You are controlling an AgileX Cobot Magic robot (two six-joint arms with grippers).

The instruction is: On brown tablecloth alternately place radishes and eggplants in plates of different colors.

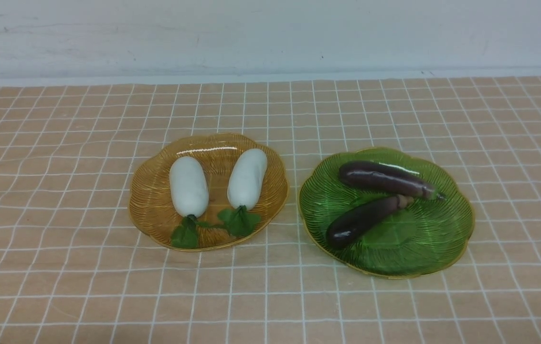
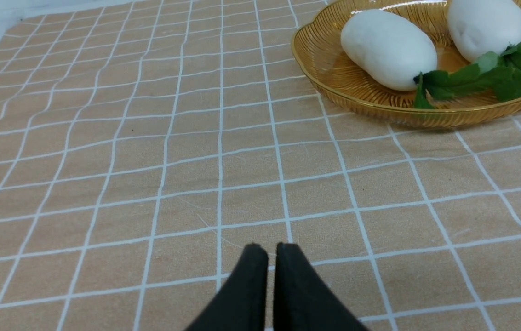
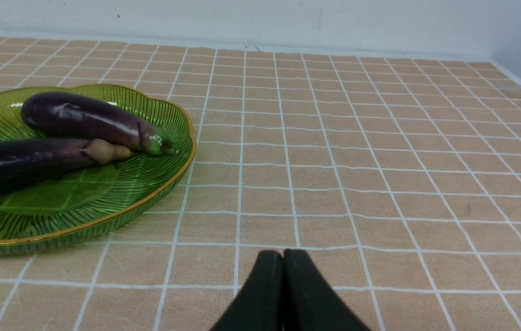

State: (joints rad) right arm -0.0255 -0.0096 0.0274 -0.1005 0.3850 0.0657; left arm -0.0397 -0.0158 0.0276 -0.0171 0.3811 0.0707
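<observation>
Already sorted by kind: both radishes [image 1: 217,184] in the amber plate [image 1: 155,210] at nine o'clock, both eggplants [image 1: 375,198] in the green plate [image 1: 442,239] at three. Left tool [image 2: 271,250] and right tool [image 3: 283,257] clenched, empty, low above the brown tablecloth [image 1: 60,167].

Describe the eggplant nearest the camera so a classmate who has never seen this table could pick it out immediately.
On the brown tablecloth, find the green plate on the right. Two eggplants lie in it. Yours is the nearer eggplant: it slants, and its pale brownish stem cap touches the farther eggplant.
</observation>
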